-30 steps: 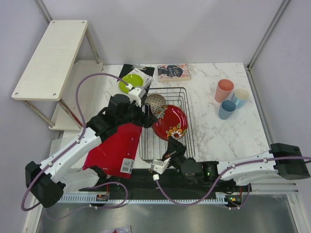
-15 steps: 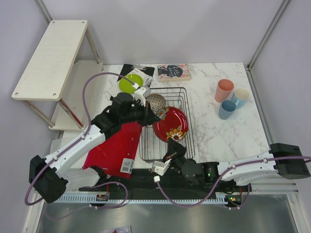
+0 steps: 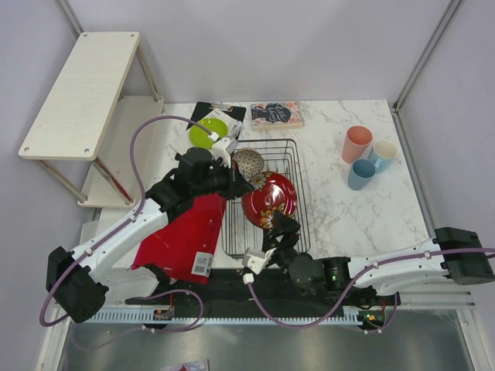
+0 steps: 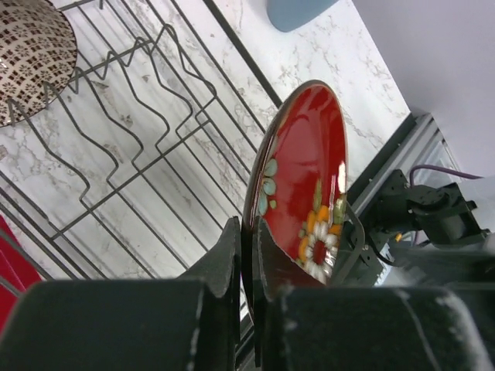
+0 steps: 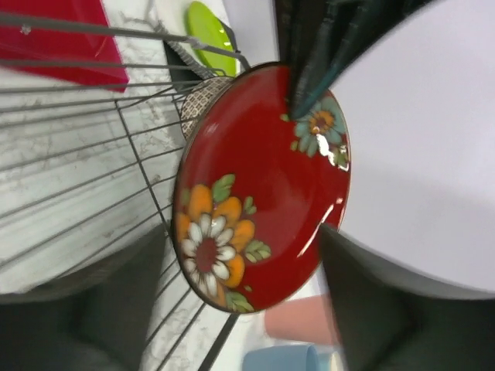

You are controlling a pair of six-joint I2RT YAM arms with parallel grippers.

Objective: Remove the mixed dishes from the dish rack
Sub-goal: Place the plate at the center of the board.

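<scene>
— Where is the round red floral plate with the dark back [image 4: 305, 185]?
— On edge over the middle of the rectangular black wire dish rack [image 3: 290, 154], just beside the speckled beige-brown bowl [image 3: 247, 162] in the rack's far left corner.
— Who has it?
— The left gripper [image 4: 247, 232], pinched tight on the plate's rim. The right gripper [image 3: 272, 222] stands wide apart around the lower edge, gripping nothing.
— And the cups?
— The pink cup [image 3: 356, 143], light blue mug [image 3: 383, 154] and darker blue cup [image 3: 360, 173] stand together on the white marble table [image 3: 340, 209], right of the rack.

Bowl [image 3: 247, 161] in the dish rack [image 3: 283, 153], plate [image 3: 271, 195] before it, cups [image 3: 360, 174] right
</scene>
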